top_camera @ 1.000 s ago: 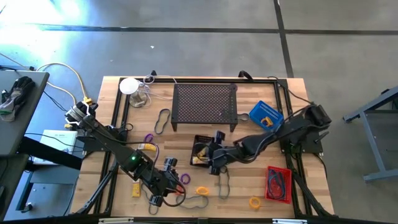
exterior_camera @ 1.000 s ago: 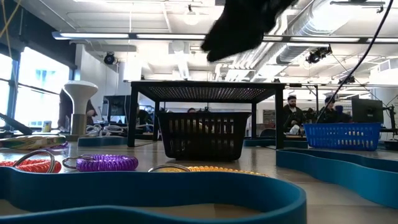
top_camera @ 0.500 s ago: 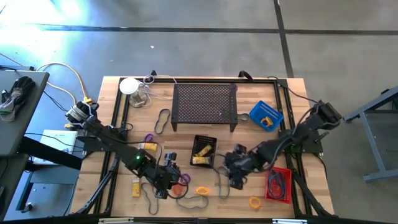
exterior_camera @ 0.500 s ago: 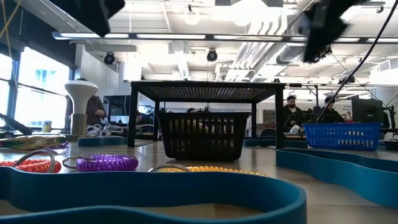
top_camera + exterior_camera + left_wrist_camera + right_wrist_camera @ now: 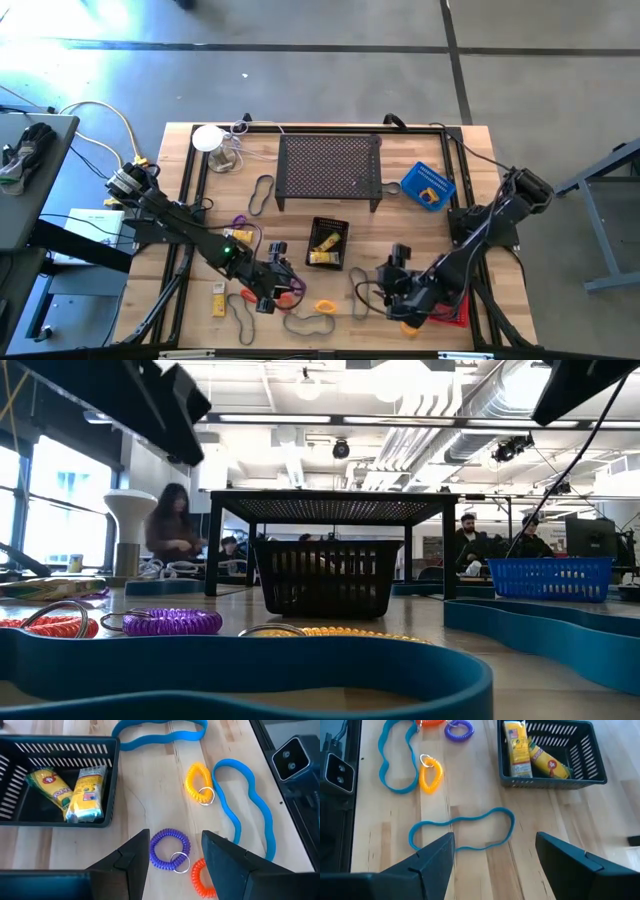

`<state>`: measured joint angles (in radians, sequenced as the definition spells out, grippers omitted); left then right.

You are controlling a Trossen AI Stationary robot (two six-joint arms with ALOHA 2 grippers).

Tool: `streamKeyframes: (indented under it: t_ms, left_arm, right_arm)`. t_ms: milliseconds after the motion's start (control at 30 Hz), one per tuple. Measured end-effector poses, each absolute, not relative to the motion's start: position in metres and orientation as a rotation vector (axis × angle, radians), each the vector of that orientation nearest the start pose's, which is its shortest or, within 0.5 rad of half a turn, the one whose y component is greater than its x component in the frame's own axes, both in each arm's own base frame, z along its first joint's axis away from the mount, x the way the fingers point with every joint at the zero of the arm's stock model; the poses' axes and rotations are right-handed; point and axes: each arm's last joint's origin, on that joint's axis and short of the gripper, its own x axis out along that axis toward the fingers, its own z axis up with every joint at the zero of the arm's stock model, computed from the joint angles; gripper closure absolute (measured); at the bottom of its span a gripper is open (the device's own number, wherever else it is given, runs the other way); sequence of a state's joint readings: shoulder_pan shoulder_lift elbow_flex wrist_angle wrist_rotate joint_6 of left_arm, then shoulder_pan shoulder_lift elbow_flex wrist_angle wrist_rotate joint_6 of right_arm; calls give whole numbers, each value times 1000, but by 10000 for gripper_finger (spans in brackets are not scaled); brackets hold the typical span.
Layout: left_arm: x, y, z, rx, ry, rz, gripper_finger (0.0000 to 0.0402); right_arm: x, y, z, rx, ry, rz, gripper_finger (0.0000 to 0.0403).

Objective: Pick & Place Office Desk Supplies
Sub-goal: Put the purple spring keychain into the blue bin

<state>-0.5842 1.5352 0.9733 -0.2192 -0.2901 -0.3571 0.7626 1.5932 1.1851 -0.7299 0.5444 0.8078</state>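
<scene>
In the left wrist view my left gripper (image 5: 175, 839) is open above the table, and a purple coil ring (image 5: 170, 851) lies flat on the wood just below the gap. An orange ring (image 5: 202, 876) lies beside the purple one. A yellow ring (image 5: 199, 782) and blue band loops (image 5: 245, 807) lie farther off. My right gripper (image 5: 495, 839) is open over a blue band loop (image 5: 462, 832) that lies flat on the table. It hovers at the near right (image 5: 395, 290). The black basket (image 5: 327, 243) holds yellow packets (image 5: 517, 747).
A black perforated stand (image 5: 330, 168) stands at the far middle, with a blue basket (image 5: 428, 185) to its right. A red basket (image 5: 452, 296) sits close to my right gripper. A yellow packet (image 5: 218, 303) and band loops (image 5: 262, 192) lie on the left. People stand in the room beyond.
My right gripper has left the black basket and swung toward the table's near right, over the blue band loop, still open. My left gripper has sunk toward the rings and moved a little toward the basket, still open.
</scene>
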Motion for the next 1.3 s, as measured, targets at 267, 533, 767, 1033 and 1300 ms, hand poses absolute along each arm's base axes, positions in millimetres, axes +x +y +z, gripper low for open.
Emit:
streamKeyframes:
  t_ms: [267, 533, 767, 1033, 1300]
  left_arm:
    - [269, -168, 195, 89, 771, -180, 228]
    - [285, -166, 162, 104, 851, -208, 228]
    - [294, -151, 160, 29, 888, -258, 228]
    - [298, -140, 155, -8, 921, -184, 228]
    - [302, -141, 131, 15, 973, -130, 228]
  right_arm:
    - [238, 205, 241, 55, 880, -183, 137]
    - [239, 204, 242, 51, 862, -199, 137]
    - [240, 204, 242, 38, 853, -188, 137]
    - [240, 205, 243, 39, 849, -185, 137]
    - [240, 205, 243, 43, 845, -182, 137]
